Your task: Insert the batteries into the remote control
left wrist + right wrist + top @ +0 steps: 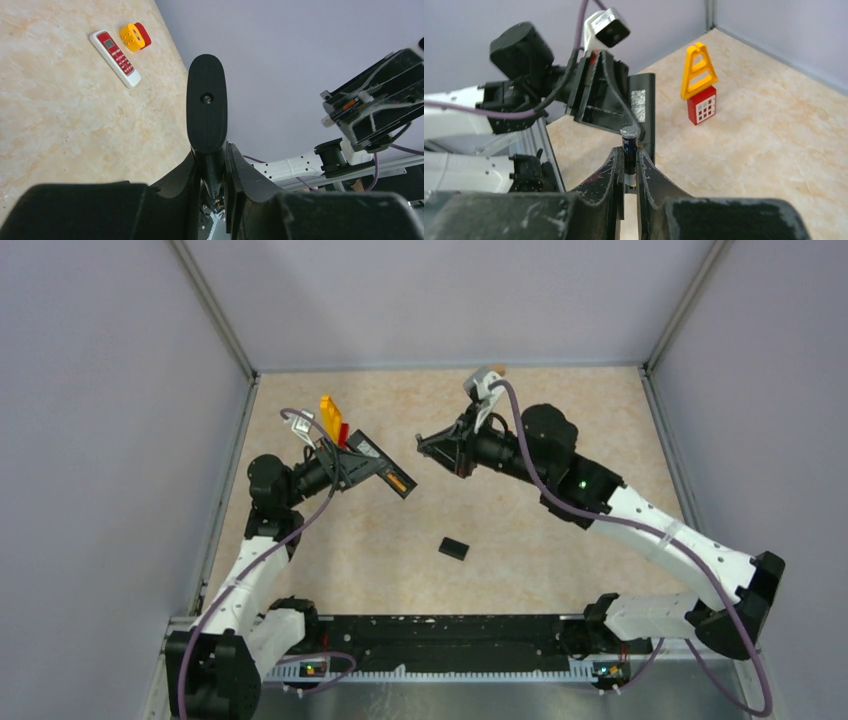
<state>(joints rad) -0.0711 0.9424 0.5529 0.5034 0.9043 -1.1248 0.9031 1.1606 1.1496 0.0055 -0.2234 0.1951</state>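
My left gripper (pixel 345 465) is shut on a black remote control (pixel 378 465) and holds it tilted above the table. The remote's open back faces the right arm, and an orange patch (pixel 398 481) shows in it. In the left wrist view the remote (pixel 206 105) stands up between the closed jaws. My right gripper (pixel 428 447) is shut on a dark blue battery (pixel 629 150), metal end up, just short of the remote (pixel 644 107). The other batteries are out of view.
A small black cover (pixel 454 548) lies on the table between the arms. A yellow-and-red toy (pixel 330 420) stands behind the left gripper. A white-and-red remote (pixel 115 57) lies beside another yellow-and-red toy. Grey walls enclose the table.
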